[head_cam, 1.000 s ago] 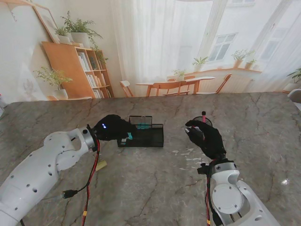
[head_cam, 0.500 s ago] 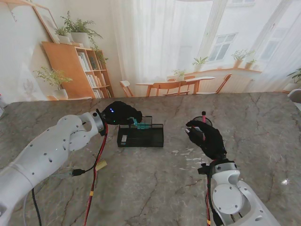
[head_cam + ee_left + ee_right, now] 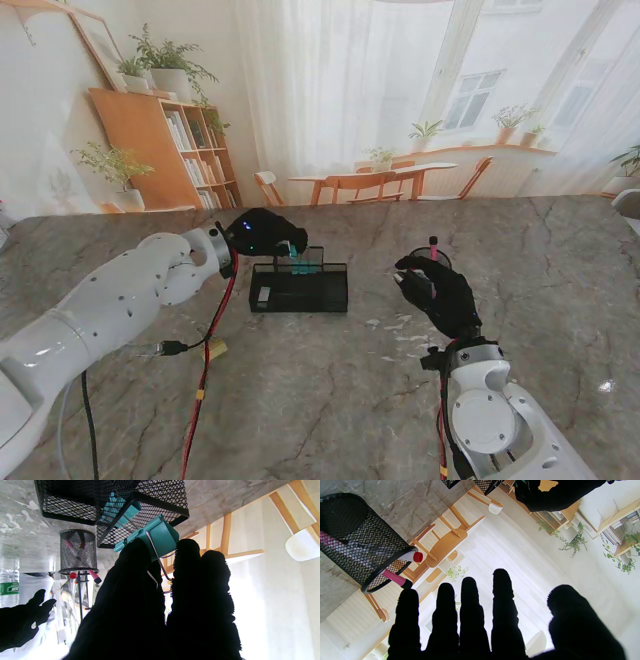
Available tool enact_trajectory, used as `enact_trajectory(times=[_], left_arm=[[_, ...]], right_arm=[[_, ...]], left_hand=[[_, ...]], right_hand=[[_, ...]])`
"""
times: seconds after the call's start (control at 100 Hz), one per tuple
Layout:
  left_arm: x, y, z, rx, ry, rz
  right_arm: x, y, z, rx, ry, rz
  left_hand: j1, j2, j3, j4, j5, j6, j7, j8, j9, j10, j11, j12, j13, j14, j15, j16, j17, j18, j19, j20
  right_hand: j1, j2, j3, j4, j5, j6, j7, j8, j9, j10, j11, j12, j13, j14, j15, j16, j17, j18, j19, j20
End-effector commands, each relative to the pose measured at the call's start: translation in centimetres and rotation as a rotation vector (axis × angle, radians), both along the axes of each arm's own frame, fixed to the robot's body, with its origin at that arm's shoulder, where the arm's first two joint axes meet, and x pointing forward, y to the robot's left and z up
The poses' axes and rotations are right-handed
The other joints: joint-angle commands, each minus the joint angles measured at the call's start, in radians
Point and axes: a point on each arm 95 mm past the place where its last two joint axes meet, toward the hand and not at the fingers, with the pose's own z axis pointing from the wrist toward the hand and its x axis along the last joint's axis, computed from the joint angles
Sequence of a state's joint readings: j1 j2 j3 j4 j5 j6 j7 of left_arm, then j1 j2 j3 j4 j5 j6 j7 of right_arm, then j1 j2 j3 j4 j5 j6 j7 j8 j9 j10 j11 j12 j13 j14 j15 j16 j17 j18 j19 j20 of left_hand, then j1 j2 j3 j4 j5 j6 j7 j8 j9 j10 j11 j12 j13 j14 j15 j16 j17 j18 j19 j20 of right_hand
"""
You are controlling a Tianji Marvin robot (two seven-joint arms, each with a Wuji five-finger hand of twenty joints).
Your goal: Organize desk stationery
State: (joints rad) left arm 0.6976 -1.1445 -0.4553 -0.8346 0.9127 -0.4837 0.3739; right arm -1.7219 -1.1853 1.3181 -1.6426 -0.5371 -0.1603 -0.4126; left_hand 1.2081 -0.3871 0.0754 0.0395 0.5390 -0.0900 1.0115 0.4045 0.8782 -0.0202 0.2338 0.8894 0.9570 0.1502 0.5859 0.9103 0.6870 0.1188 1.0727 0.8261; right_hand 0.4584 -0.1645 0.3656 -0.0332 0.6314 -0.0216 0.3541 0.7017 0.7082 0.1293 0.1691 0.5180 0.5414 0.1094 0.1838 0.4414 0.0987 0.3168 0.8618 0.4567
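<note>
While my left hand [image 3: 262,236] pinches the teal binder clip [image 3: 160,536] over the mesh tray [image 3: 300,290], my right hand [image 3: 440,292] hangs empty, fingers spread.

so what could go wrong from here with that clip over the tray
The left hand pinches the teal binder clip only near its wire handles, right at the rim of the black mesh organizer. It could catch the rim or drop outside onto the table. The right hand, open beside the pen cup, might nudge it.
</note>
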Motion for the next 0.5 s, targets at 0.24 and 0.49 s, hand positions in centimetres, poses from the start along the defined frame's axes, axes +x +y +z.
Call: enact_trajectory(times=[0.24, 0.49], left_arm=[[0.1, -0.86, -0.22, -0.007, 0.022, -0.018], [-0.17, -1.11, -0.57, 0.01, 0.059, -0.026]], right_arm=[[-0.06, 0.05, -0.18, -0.002, 0.012, 0.004], [-0.13, -0.06, -0.17, -0.002, 0.009, -0.002]], left_hand=[[0.082, 0.055, -0.027, -0.055, -0.003, 0.018, 0.005, 0.018, -0.02, 0.061, 0.089, 0.063, -0.119, -0.13, 0.048, -0.014, -0.065, -0.151, -0.001, -0.006], [0.028, 0.068, -0.067, -0.058, -0.01, 0.058, -0.282, 0.088, -0.17, 0.076, 0.143, -0.106, -0.205, -0.139, 0.013, -0.139, -0.139, -0.081, -0.009, -0.025]], right_hand=[[0.007, 0.041, -0.03, -0.001, 0.01, -0.007, 0.005, 0.006, 0.004, -0.001, 0.01, 0.009, 0.01, -0.008, -0.011, 0.01, -0.014, -0.014, 0.001, 0.022], [0.007, 0.041, -0.031, -0.001, 0.011, -0.007, 0.005, 0.006, 0.006, -0.001, 0.011, 0.009, 0.011, -0.007, -0.011, 0.011, -0.014, -0.014, 0.001, 0.023]])
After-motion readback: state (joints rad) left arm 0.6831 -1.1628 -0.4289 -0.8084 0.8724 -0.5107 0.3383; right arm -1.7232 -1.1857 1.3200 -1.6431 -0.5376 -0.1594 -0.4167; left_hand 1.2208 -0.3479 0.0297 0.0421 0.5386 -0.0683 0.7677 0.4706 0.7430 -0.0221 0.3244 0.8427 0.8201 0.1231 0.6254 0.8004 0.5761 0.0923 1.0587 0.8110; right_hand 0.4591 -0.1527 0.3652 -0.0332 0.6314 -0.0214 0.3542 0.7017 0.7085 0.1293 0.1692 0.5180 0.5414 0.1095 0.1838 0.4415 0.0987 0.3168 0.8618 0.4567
